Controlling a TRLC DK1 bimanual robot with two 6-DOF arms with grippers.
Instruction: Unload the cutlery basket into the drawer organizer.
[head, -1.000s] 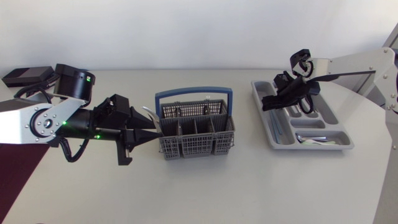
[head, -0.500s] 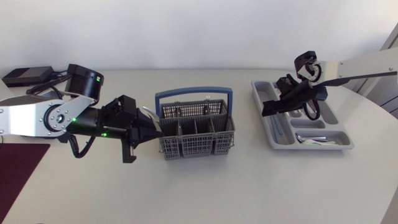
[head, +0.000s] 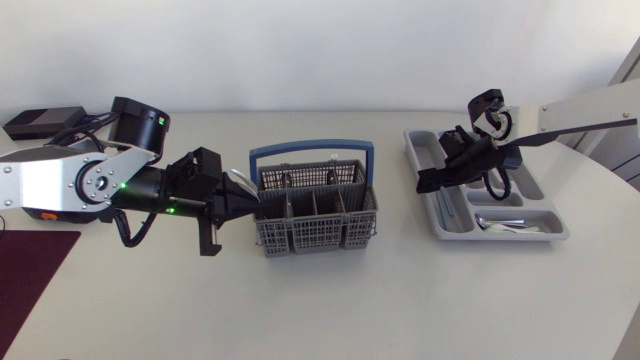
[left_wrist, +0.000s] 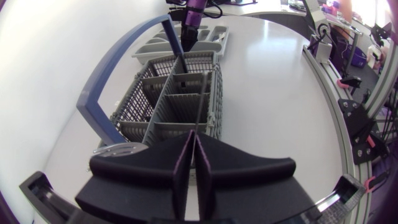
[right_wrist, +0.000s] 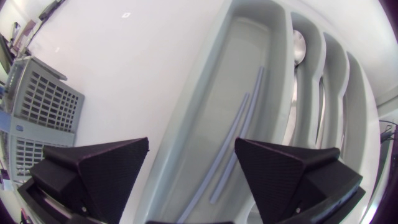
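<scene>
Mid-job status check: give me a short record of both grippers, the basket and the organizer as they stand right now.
left gripper: fingers together, at the end wall of the cutlery basket; whether it pinches anything is unclear
right gripper: open, nothing between the fingers, over the long compartment of the drawer organizer
long compartment: two thin blue sticks
other compartments: some silver cutlery

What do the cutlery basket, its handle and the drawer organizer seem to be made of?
Cutlery basket: probably grey plastic, matte; its walls are a moulded grid of small openings.
Handle: likely plastic too, blue, with a smooth, slightly shiny face.
Drawer organizer: light grey moulded plastic by its look, with rounded compartment edges and a soft sheen.
</scene>
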